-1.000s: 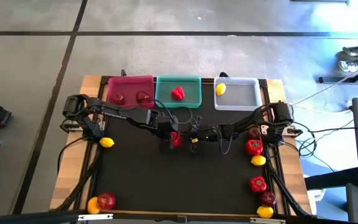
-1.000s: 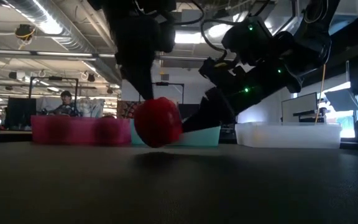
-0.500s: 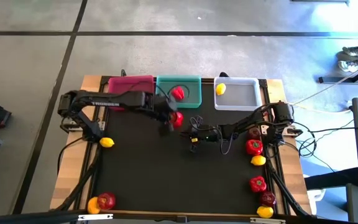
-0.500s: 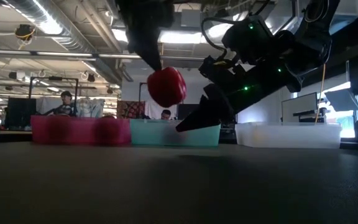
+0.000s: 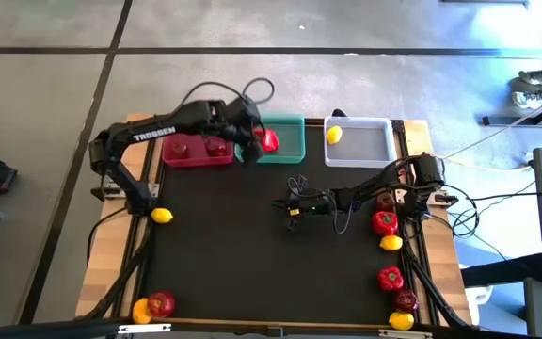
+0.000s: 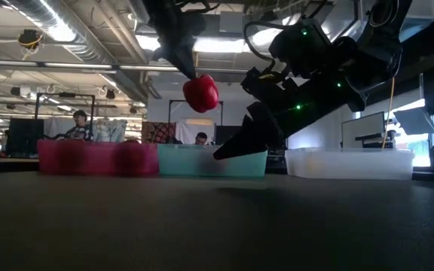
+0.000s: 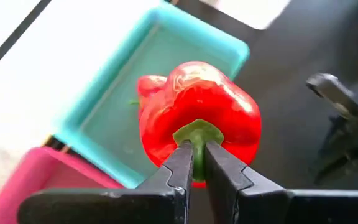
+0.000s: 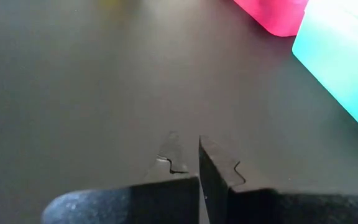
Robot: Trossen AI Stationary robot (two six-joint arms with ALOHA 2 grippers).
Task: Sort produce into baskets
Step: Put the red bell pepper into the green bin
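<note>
My left gripper (image 7: 194, 152) is shut on a bright red bell pepper (image 7: 197, 118) and holds it in the air over the teal basket (image 5: 290, 141). A second pepper (image 7: 149, 84) lies in that basket. The pink basket (image 5: 196, 158) holds two dark red apples (image 5: 179, 148). A yellow lemon (image 5: 334, 134) lies in the white basket (image 5: 365, 146). My right gripper (image 5: 290, 209) is shut on nothing, low over the middle of the black mat. My left gripper pinches the pepper's green stem (image 7: 196, 138) between its two fingers. The fingers slant down from the table's left and near side. The pepper hangs below the fingertips (image 6: 189, 71), lifted clear above the basket.
Loose produce lies on the mat: a lemon (image 5: 162, 216) at the left, a lemon and an apple (image 5: 161, 303) at the near left corner, and several peppers, lemons and apples along the right edge (image 5: 390, 278). The three baskets line the far edge.
My left gripper, still shut on the pepper, has risen from just above the mat's middle. It has swung toward the far edge until it stands over the teal basket. The pepper has gone with it and hangs higher now.
</note>
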